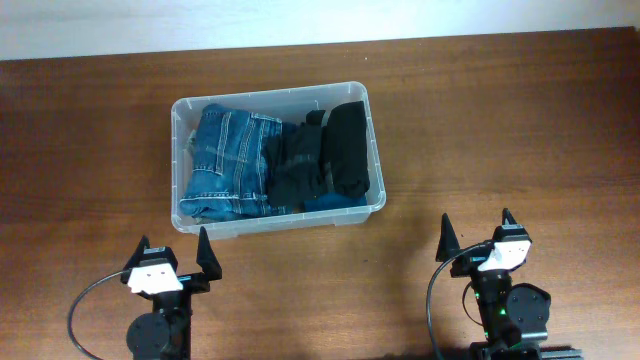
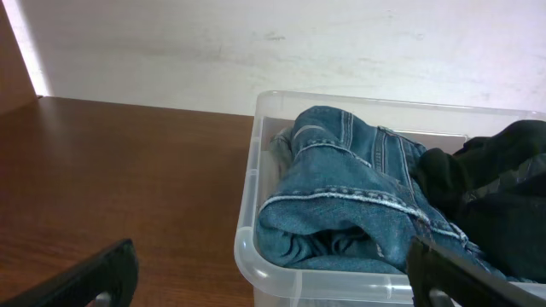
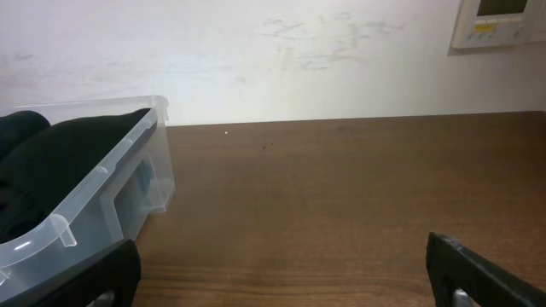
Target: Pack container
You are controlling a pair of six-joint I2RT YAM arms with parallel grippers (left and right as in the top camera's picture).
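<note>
When you look down from above, the clear box (image 1: pixel 290 221) sits near the middle of the brown surface (image 1: pixel 500 120), a little toward 12 o'clock. It is full of folded clothes. Blue jeans (image 1: pixel 228 165) fill the 9 o'clock side of it. Black clothes (image 1: pixel 335 150) fill the 3 o'clock side and touch the jeans in the middle. A small bit of blue-green cloth (image 1: pixel 330 202) peeks out at the 5 o'clock corner, under the black clothes. The left fingers (image 1: pixel 206 250) are down at 7 o'clock from the box, near its front wall but not touching it. They are spread as wide as they go and hold nothing. The right fingers (image 1: pixel 446 235) are at 4 o'clock from the box, a bit farther off. They are spread wide too, and they are empty. From the left wrist, the jeans bulge up above the rim. From the right wrist, a pale wall (image 3: pixel 256 60) stands behind the surface, with a white panel (image 3: pixel 499 21) on it at 1 o'clock.
</note>
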